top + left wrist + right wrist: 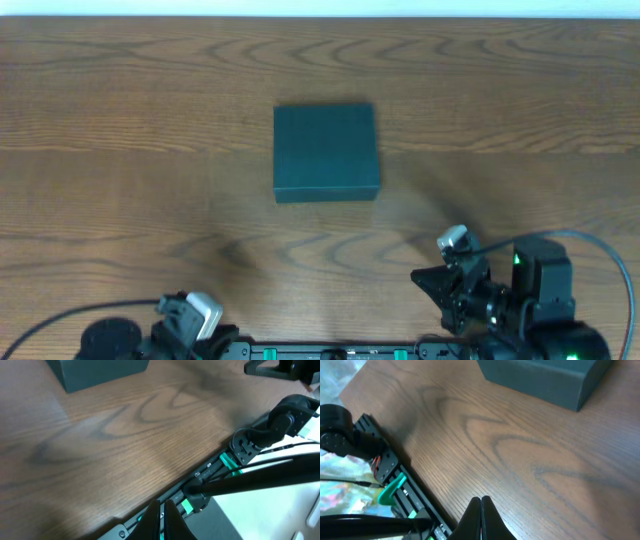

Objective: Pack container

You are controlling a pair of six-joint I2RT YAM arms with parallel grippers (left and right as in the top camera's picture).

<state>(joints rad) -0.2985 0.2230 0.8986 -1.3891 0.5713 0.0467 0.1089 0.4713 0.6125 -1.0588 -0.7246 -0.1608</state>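
Observation:
The container (326,152) is a dark teal box with its lid shut, on the wooden table a little above the middle. Its corner shows at the top of the left wrist view (97,371) and the right wrist view (547,377). My left gripper (163,504) is shut and empty, low over the table's front edge at the left (190,318). My right gripper (481,500) is shut and empty, over the front of the table at the right (447,275). Both are well short of the box.
The wooden table (130,180) spreads to both sides of the box. A black rail with green clips (210,467) runs along the front edge, with the arm bases and cables (540,290) there.

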